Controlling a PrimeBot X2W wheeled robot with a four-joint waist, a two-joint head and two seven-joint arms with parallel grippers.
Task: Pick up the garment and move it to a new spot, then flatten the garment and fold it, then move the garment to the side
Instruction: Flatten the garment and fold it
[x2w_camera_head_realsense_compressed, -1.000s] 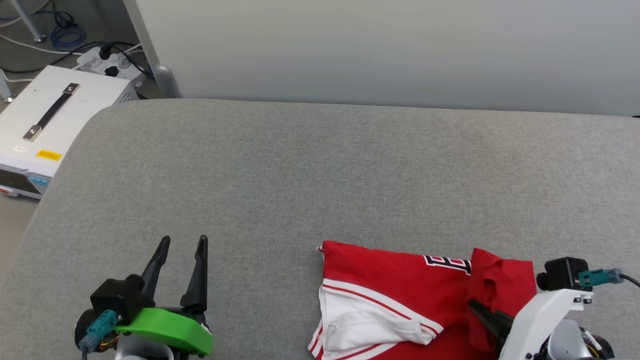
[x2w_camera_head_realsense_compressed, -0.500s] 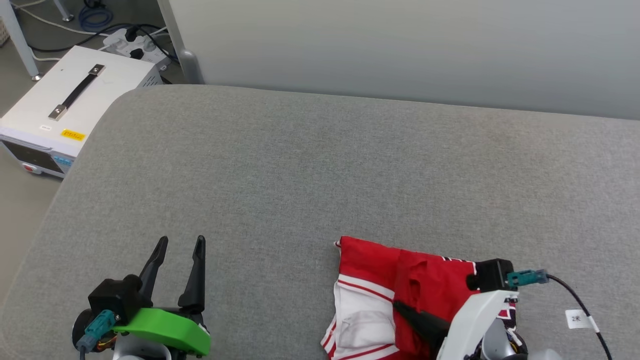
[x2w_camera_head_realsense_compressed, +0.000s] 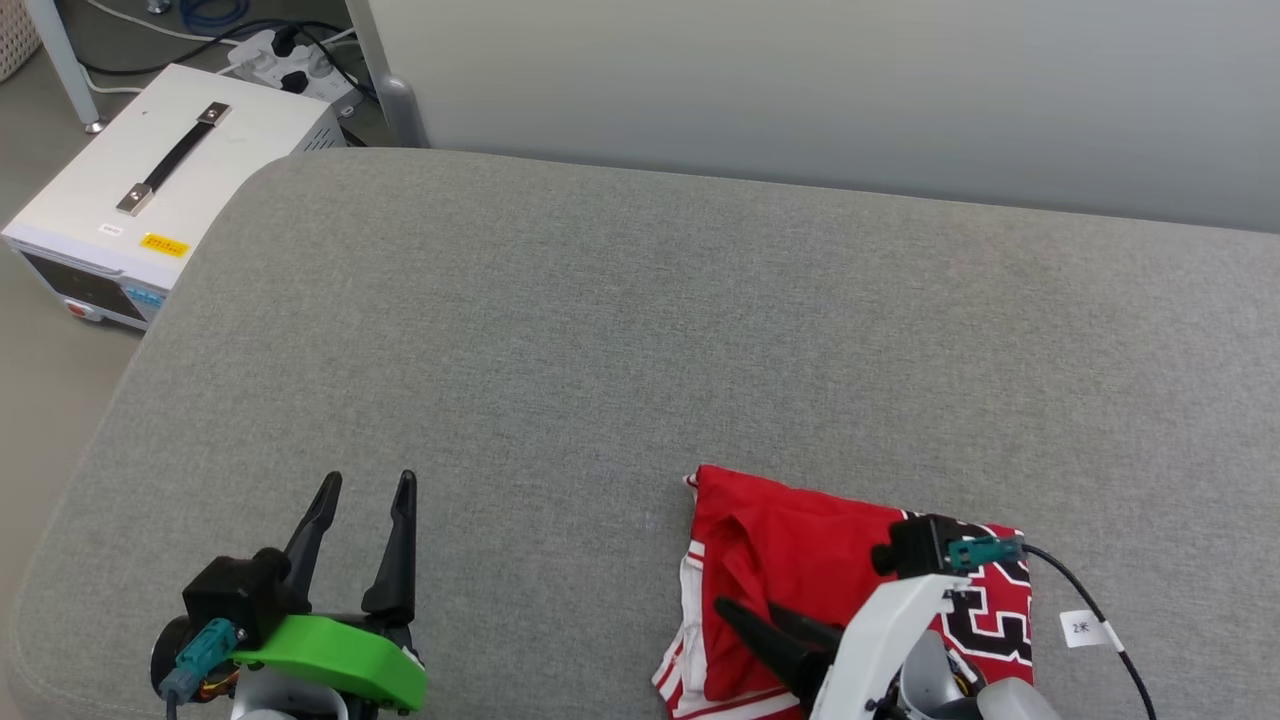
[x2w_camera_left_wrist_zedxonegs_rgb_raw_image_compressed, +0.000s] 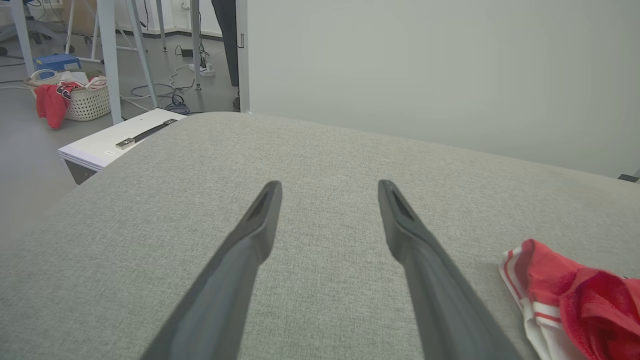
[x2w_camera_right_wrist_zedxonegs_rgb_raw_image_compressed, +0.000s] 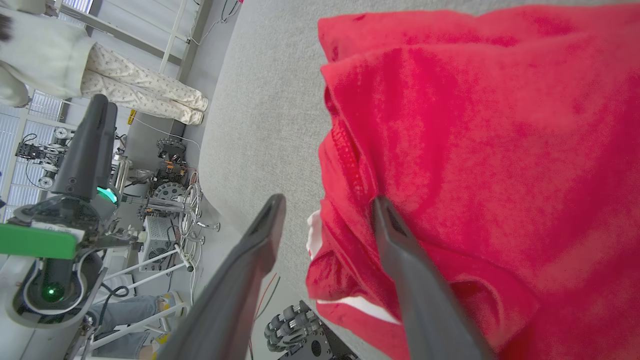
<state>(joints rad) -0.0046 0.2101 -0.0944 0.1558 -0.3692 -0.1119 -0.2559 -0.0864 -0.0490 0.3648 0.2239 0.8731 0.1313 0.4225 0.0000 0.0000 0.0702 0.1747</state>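
The garment (x2w_camera_head_realsense_compressed: 800, 540) is a red shirt lying folded on the grey padded surface (x2w_camera_head_realsense_compressed: 620, 340) near its front edge. White striped trim shows at its left side and black-and-white lettering (x2w_camera_head_realsense_compressed: 985, 615) at its right. My right gripper (x2w_camera_head_realsense_compressed: 745, 606) is open and points left over the shirt's left part. In the right wrist view, one of its fingers (x2w_camera_right_wrist_zedxonegs_rgb_raw_image_compressed: 400, 250) lies on the red cloth (x2w_camera_right_wrist_zedxonegs_rgb_raw_image_compressed: 500, 125) and the other is over grey fabric. My left gripper (x2w_camera_head_realsense_compressed: 368, 482) stands open and empty at the lower left, well apart from the shirt (x2w_camera_left_wrist_zedxonegs_rgb_raw_image_compressed: 550, 280).
A white box with a black handle (x2w_camera_head_realsense_compressed: 150, 190) sits on the floor past the surface's rounded left corner, with a power strip and cables (x2w_camera_head_realsense_compressed: 290, 60) behind it. A pale wall panel (x2w_camera_head_realsense_compressed: 800, 90) backs the surface. A basket holding red cloth (x2w_camera_left_wrist_zedxonegs_rgb_raw_image_compressed: 75, 100) stands far off. A person (x2w_camera_right_wrist_zedxonegs_rgb_raw_image_compressed: 140, 85) stands nearby.
My right gripper has carried a red flap leftward across the shirt, covering the white sleeve, and its fingers now stand apart. The lettering now shows at the right. The head camera has shifted.
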